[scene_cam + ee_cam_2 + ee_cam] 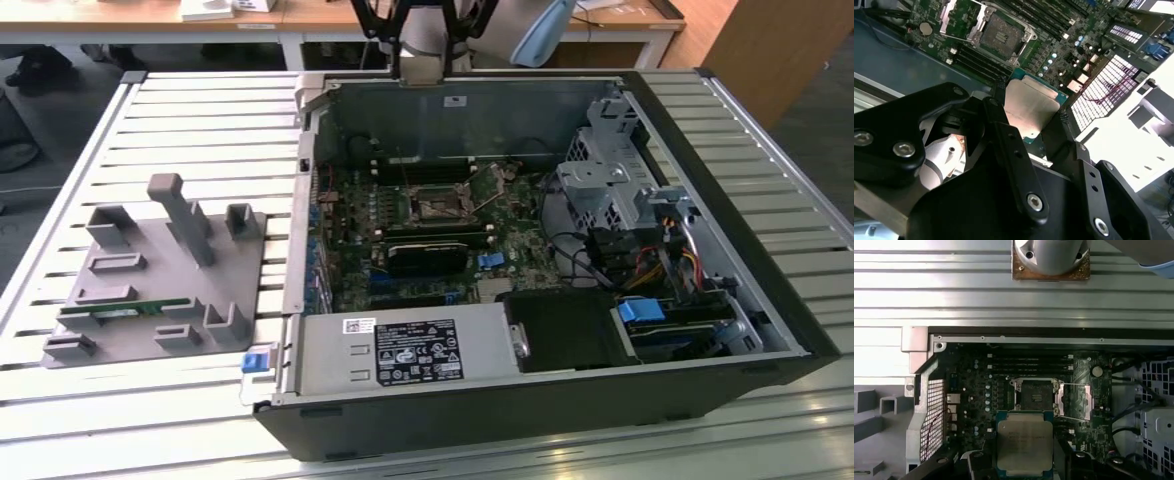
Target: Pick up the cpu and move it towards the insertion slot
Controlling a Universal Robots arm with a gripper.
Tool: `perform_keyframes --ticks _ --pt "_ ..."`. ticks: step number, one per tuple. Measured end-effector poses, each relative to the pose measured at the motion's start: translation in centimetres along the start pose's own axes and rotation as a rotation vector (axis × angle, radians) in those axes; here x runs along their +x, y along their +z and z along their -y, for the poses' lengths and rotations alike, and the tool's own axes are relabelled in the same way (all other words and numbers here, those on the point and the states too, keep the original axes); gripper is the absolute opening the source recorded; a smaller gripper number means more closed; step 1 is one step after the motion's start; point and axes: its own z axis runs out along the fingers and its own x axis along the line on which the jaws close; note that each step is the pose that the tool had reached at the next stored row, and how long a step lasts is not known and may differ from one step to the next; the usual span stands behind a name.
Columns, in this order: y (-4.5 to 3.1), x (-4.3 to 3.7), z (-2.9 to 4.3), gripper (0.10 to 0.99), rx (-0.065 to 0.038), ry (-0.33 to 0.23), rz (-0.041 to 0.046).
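Above the insertion slot (pixel 1037 396), tool (pixel 1025 460) grips cpu (pixel 1024 443)

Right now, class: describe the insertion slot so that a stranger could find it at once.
Look inside the open computer case, on the green motherboard. Near its middle sits the insertion slot: a square silvery frame with a dark centre, unlike the long black card beside it.

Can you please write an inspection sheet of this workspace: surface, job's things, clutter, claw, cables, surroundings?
Surface: slatted metal table bearing an open computer case.
Job's things: cpu held in the claw, above the motherboard; insertion slot open and empty.
Clutter: grey fixture block beside the case, a green memory stick lying in it.
Claw: claw shut on the cpu's edges.
Cables: bundle by the drive cage.
Surroundings: wooden desks behind.
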Motion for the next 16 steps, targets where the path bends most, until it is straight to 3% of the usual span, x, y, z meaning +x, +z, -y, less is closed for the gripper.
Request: perform_keyframes --ticks 5,10,16 --pt "0.33 -1.21 -0.89 0.537 0.0 0.0 0.0" --pt "0.8 -1.74 -1.77 0.537 0.0 0.0 0.0001" --pt "0.93 -2.25 -1.95 0.537 0.0 0.0 0.0003"
